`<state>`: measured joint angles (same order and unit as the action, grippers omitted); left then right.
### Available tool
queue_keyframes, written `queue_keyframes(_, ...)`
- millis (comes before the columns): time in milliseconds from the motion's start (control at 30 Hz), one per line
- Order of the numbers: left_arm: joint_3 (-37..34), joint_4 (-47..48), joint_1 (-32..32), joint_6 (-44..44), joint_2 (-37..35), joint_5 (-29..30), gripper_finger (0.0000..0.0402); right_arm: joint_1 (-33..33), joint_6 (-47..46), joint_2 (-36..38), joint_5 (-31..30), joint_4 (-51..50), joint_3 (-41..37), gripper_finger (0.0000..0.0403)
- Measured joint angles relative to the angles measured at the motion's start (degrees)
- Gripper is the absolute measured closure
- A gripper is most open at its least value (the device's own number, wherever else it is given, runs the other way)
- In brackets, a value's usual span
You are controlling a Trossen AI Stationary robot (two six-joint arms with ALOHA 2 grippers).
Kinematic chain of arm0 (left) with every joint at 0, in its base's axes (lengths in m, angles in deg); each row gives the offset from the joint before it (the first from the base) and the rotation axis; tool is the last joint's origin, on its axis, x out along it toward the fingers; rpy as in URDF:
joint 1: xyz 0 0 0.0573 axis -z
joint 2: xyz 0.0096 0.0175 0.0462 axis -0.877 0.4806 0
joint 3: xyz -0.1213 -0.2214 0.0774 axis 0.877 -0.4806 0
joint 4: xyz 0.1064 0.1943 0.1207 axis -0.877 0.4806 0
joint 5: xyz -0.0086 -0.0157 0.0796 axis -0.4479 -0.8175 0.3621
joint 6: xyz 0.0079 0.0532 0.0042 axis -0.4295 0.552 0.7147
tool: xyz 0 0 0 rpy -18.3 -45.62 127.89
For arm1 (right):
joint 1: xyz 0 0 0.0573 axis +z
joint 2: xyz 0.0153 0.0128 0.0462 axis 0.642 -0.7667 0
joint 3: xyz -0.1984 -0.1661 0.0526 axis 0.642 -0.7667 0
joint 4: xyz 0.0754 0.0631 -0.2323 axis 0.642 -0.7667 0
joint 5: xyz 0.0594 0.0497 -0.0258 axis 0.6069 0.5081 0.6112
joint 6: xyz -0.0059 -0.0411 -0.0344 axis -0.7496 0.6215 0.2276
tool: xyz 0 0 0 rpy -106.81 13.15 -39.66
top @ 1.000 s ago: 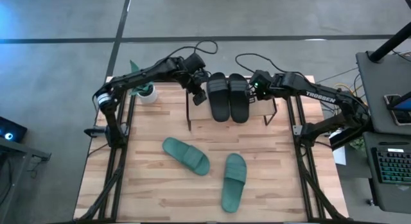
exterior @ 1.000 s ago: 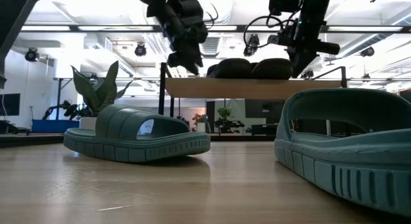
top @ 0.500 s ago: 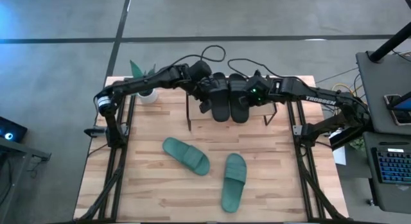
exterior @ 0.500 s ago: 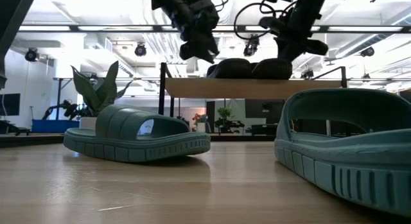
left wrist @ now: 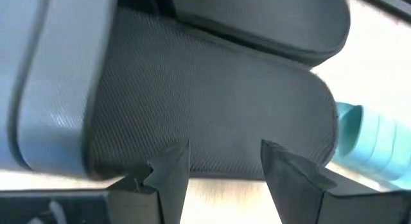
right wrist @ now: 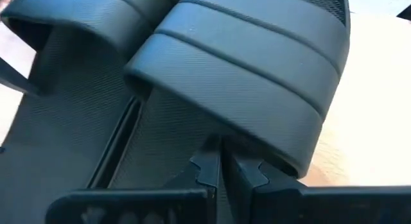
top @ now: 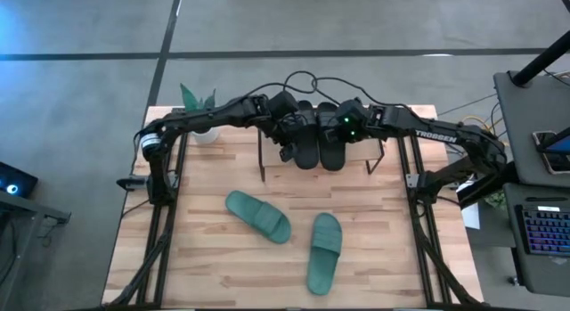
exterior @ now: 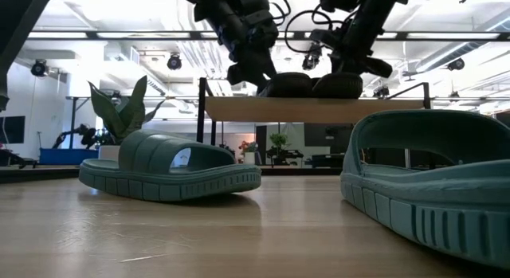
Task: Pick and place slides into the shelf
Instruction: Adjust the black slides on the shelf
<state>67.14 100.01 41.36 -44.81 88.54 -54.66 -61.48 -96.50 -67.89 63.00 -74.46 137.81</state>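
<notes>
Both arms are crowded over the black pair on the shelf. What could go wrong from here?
1. The left gripper and right gripper work close together over the shelf; they could collide.
2. The black slides overhang the shelf's near edge; a nudge might tip one off.
3. The right jaws are shut against a strap, so they may push rather than grip.

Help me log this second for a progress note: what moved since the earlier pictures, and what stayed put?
Both arms swung inward over the shelf. The left gripper, open, came to the left black slide; the right gripper, shut, came over the right black slide. Neither slide was lifted. Both black slides stayed on the top board, and the two teal slides stayed on the table.
</notes>
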Motion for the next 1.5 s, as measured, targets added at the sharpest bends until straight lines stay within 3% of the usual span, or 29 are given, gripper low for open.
queue_keyframes(533, -1.1, 1.14, -0.04, -1.4, -0.65, 0.02, 0.0226, -0.24, 0.92, -0.26, -3.21, 0.42, 0.37, 0.0394)
queue_keyframes(967, -0.98, 0.92, 0.07, -1.42, -2.47, 0.02, 0.0226, -0.16, 0.91, 0.0, -1.01, 1.55, 0.37, 0.0394)
queue_keyframes(1100, -0.98, 0.9, 0.15, -1.41, -2.47, 0.02, 0.0226, 0.1, 0.31, 1.59, 2.09, 1.55, 0.37, 0.0394)
queue_keyframes(1300, -0.98, 0.86, 0.17, -1.15, -2.47, 0.01, 0.0226, 4.41, -2.47, 6.1, 6.96, 0.2, 0.37, 0.0394)
queue_keyframes(1500, -0.98, 0.79, 0.17, -0.82, -2.49, 0.0, 0.0226, 11.56, -7.83, 7.67, 7.48, -6.9, -0.18, 0.0394)
